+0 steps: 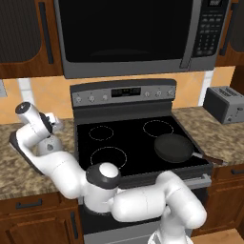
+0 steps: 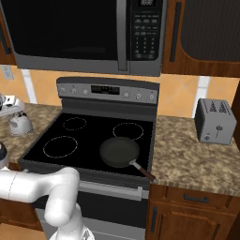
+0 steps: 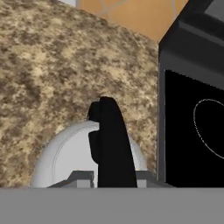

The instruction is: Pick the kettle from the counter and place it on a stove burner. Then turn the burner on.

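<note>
The pale grey kettle (image 3: 65,162) sits on the granite counter (image 3: 52,65) left of the stove, its black arched handle (image 3: 109,140) rising in the middle of the hand view. My gripper (image 3: 113,178) is open, one fingertip on each side of the handle, low over the dome. From the right base view the kettle (image 2: 19,124) stands at the far left with the gripper (image 2: 10,107) right above it. In the left base view the gripper (image 1: 55,125) is by the cooktop's left edge. The widest burner ring (image 1: 108,157) (image 2: 60,146) is at the front left of the black cooktop, bare.
A black frying pan (image 1: 174,147) (image 2: 119,152) covers the front right burner, handle pointing right. The control knobs (image 1: 90,98) line the stove's back panel. A toaster (image 2: 214,121) stands on the right counter. A microwave (image 1: 138,33) hangs above.
</note>
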